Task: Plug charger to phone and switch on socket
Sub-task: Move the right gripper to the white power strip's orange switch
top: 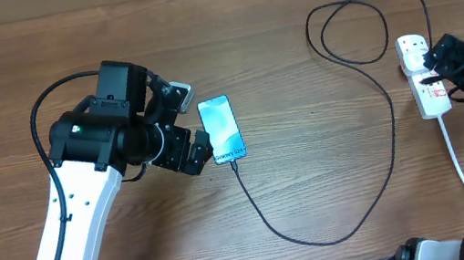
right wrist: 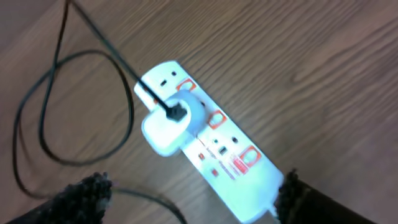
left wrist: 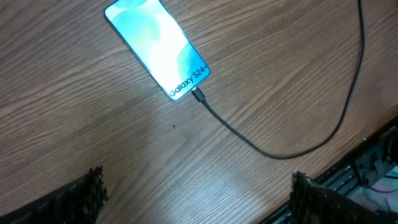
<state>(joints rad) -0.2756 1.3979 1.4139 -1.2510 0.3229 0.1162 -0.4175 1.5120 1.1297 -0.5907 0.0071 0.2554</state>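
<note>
The phone (top: pixel 221 129) lies on the table with a lit light-blue screen reading "Galaxy"; it also shows in the left wrist view (left wrist: pixel 157 48). The charger cable (top: pixel 379 191) is a thin black line whose tip sits in the phone's bottom edge (left wrist: pixel 198 95). It loops right to a white adapter (right wrist: pixel 168 123) seated in the white socket strip (top: pixel 424 75), which has red switches (right wrist: pixel 245 158). My left gripper (top: pixel 193 145) is open and empty, just left of the phone. My right gripper (top: pixel 438 62) is open and hovers above the socket strip (right wrist: pixel 249 180).
The socket's thick white cord (top: pixel 460 165) runs toward the front edge at the right. The charger cable forms a large loop (top: pixel 355 28) at the back. The table's front edge with dark equipment (left wrist: pixel 367 168) shows in the left wrist view.
</note>
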